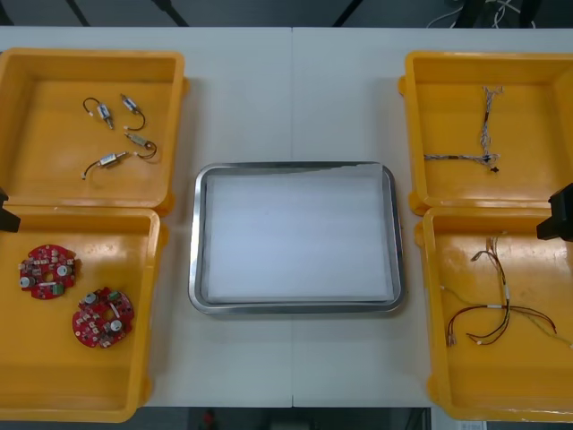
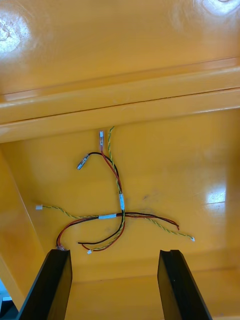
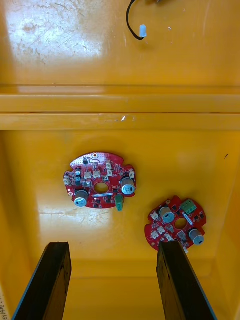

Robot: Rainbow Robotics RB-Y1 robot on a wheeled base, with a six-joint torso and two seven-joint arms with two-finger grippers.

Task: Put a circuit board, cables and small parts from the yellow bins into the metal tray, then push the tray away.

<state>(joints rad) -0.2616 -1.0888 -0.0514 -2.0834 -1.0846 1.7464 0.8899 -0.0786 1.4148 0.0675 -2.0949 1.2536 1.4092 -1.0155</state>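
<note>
1. At the near left corner of the surface (image 1: 295, 90) sits the near-left yellow bin (image 1: 81, 376). It holds two round red circuit boards: the nearer board (image 1: 102, 317) lies toward the bin's middle, and the farther board (image 1: 48, 271) lies closer to the surface's left edge. The two are apart.
2. The left end effector (image 3: 112, 250) hangs over this bin by the surface's left edge, its black fingers (image 3: 55, 280) spread apart and holding nothing. One board lies beyond the gap between them, and the other is close by one fingertip.
3. At the near right corner, the near-right yellow bin (image 1: 501, 385) holds the red and yellow cables (image 1: 506, 309), a loose bundle crossing at its middle with ends fanning out.
4. The right end effector (image 2: 115, 255) hangs over that bin by the surface's right edge, its fingers likewise spread and clear of the cables, which lie just beyond the fingertips.
5. The metal tray (image 1: 195, 242) rests at the middle of the surface between the bins, with a shiny rim and a white inside.
6. At the far left corner, the far-left yellow bin (image 1: 63, 98) holds four small metal parts (image 1: 111, 160) with black leads.
7. At the far right corner, the far-right yellow bin (image 1: 537, 116) holds a twisted blue and white cable (image 1: 485, 134).
</note>
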